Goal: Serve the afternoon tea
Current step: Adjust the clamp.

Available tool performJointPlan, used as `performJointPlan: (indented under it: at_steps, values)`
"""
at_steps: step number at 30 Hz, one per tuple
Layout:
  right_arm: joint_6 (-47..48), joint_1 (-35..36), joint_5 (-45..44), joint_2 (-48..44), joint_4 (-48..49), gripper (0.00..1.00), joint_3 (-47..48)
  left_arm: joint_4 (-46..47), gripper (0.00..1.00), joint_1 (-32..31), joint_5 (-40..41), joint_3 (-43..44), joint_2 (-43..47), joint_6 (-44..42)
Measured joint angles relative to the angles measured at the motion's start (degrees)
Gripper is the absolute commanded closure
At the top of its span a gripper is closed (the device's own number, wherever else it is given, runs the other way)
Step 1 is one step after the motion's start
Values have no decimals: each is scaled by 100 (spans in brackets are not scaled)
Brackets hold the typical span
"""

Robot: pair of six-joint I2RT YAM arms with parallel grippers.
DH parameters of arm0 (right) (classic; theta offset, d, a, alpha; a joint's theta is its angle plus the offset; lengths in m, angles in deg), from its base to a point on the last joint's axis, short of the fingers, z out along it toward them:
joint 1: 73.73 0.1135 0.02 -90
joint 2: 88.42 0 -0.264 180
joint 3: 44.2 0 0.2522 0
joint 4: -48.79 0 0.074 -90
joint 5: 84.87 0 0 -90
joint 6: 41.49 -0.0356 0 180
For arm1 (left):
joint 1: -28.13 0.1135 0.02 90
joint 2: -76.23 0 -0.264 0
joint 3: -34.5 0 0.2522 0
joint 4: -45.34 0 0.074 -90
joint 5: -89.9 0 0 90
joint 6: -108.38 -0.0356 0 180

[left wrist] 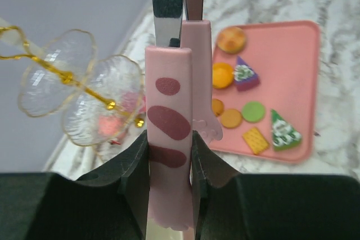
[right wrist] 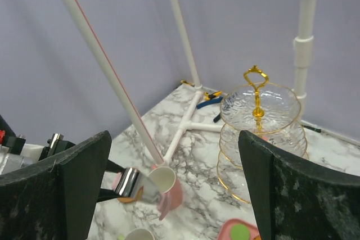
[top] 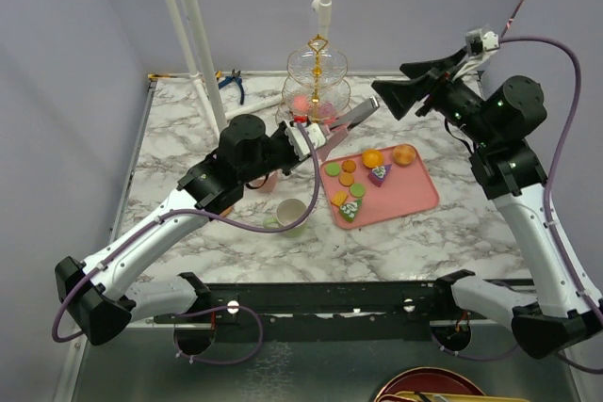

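Stand: one clear glass three-tier stand (top: 317, 82) with a gold stem is seen upright on the marble table (top: 179, 148), at 11 o'clock of the pink tray (top: 421, 197). Pink-red pieces are seen through its lower tiers; their number cannot be told.
Treats: nine are counted on the tray in the top view. They are one orange round cake (top: 372, 158), one bun (top: 405, 153), one purple triangular cake (top: 380, 174), one green triangular cake (top: 350, 209), one yellow cracker (top: 339, 199), two green macarons (top: 358, 189) and two small brown rounds (top: 346, 179).
Mugs: two are counted. The pale-green mug (top: 290, 212) is stood mouth up at 9 o'clock of the tray. The pink mug (right wrist: 166, 186) is shown near the stand.
Left gripper (left wrist: 169, 150): it is clenched on the spotted handle of one pair of pink tongs (left wrist: 169, 119). The metal tips are held just beside the stand's lower tier, at its 4 o'clock; contact cannot be told.
Right gripper (top: 415, 85): the fingers are spread wide with nothing between them, above the table at 1 o'clock of the tray.
Views: only eight treats are shown by the left wrist view, with one green macaron hidden behind the tongs. The pink mug is shown plainly by the right wrist view but is largely covered by the left arm in the top view.
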Motion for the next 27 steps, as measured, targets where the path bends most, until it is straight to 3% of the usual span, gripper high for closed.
performJointPlan:
  at_steps: [4,9,27]
  values:
    - [-168,-2,-472,-356,-31,0,-31,616,100,0,621,-15,-2,-181]
    - [-555,-2,-411,-592,118,0,-391,1005,100,-48,979,-15,-20,-295]
    - [-1471,282,188,422,1137,0,-828,1386,100,-256,1353,321,-463,-236]
